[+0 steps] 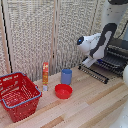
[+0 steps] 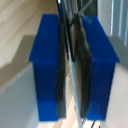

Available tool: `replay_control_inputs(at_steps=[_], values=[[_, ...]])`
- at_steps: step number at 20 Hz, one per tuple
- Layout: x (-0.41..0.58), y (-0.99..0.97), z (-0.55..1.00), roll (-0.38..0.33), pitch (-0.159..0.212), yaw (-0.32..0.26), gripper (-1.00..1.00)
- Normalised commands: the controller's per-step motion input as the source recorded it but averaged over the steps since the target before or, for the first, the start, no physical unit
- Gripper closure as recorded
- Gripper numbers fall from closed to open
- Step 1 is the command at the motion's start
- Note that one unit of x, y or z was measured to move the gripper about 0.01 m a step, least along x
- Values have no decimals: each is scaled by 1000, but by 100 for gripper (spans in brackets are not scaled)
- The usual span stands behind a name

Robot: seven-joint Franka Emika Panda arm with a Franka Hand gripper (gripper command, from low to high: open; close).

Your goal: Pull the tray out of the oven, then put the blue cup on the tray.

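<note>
The black oven (image 1: pixel 120 47) stands at the exterior view's right edge with its door down. The tray (image 1: pixel 111 61), a dark rack of thin bars, sticks out of its mouth over the door. My gripper (image 1: pixel 86 63) is at the tray's front edge. In the wrist view my gripper (image 2: pixel 70 60) has its two blue fingers (image 2: pixel 46 65) pressed close on a thin dark metal strip, which looks like the tray's front bar; the picture is blurred. The blue cup (image 1: pixel 66 76) stands upright on the wooden table, well to the exterior view's left of the oven, apart from the gripper.
A red round bowl (image 1: pixel 63 91) sits just in front of the cup. An orange bottle (image 1: pixel 45 74) stands to the cup's left. A red mesh basket (image 1: pixel 17 95) fills the near left corner. Pale folding screens close off the back.
</note>
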Motion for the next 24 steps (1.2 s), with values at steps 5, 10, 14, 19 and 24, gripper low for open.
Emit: replay_control_inputs(at_steps=[5, 10, 14, 19, 24], values=[[109, 394, -86, -18, 7, 47, 100], [39, 10, -16, 0, 14, 37, -100], [100, 211, 0, 0, 17, 47, -100], [63, 125, 253, 3, 11, 10, -100], [21, 0, 800, 27, -36, -161, -100]])
